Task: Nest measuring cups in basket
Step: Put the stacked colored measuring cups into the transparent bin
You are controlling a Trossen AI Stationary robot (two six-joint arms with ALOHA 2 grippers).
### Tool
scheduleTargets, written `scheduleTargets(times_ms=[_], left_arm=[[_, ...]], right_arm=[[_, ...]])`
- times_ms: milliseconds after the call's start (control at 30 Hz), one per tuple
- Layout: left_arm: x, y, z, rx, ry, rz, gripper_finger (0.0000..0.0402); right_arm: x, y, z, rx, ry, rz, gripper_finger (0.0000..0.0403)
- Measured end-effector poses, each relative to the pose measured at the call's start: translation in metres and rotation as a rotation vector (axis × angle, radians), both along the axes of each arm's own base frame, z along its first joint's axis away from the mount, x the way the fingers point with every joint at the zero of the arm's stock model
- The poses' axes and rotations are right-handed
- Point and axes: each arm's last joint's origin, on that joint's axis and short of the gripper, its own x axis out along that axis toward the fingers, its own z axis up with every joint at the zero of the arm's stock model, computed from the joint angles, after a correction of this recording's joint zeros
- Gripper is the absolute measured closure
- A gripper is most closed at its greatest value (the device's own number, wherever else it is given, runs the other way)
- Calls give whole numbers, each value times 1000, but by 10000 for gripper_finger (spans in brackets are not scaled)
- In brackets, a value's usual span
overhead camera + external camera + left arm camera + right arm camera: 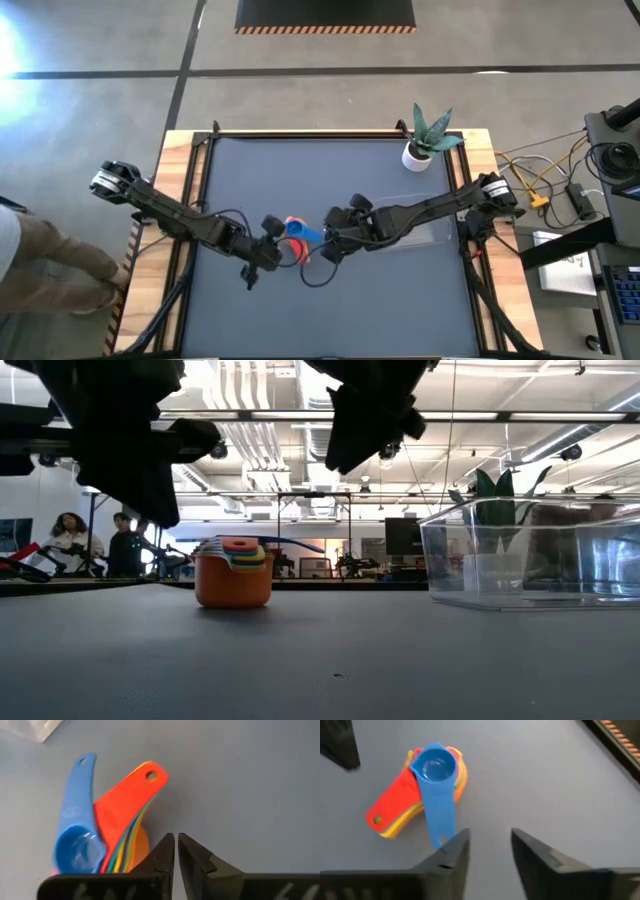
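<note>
The measuring cups point(297, 232) stand nested in one stack on the dark mat, the orange cup point(233, 584) at the bottom. The blue cup point(436, 767) sits on top, its handle fanned away from the red handle point(127, 795). The clear basket point(530, 555) stands to the table's right of the stack, partly under the right arm point(425, 212). My left gripper point(176, 845) is shut and hovers just left of the stack. My right gripper point(490, 842) is open and hovers just right of it, near the blue handle's end. Both hang above the table.
A white pot with a green plant point(420, 148) stands at the table's far right corner, behind the basket. Black cables loop from the arms above the mat near the stack. People sit in the room beyond the table point(90, 545).
</note>
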Motion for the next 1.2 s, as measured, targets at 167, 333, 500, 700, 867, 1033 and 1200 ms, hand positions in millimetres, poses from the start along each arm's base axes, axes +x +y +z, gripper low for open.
scheduleTargets(times_ms=[167,333,500,700,867,1033,1200], left_arm=[[1,-1,-9,-86,-105,19,400],[1,-2,-17,-158,-225,6,401],[-1,-1,-22,-209,-297,16,401],[-3,-1,-25,-219,-289,28,401],[-3,-1,-25,-220,-291,27,402],[-4,0,-28,-224,-296,30,402],[-3,0,-27,-229,-309,32,402]], right_arm=[[8,-4,-7,16,-5,32,377],[13,-6,-14,11,-21,32,390],[18,-11,-31,24,-56,61,394],[17,-27,-46,31,-59,28,394],[17,-41,-53,29,-56,-10,394],[15,-50,-59,28,-45,-33,394],[12,-52,-66,39,-35,-40,394]])
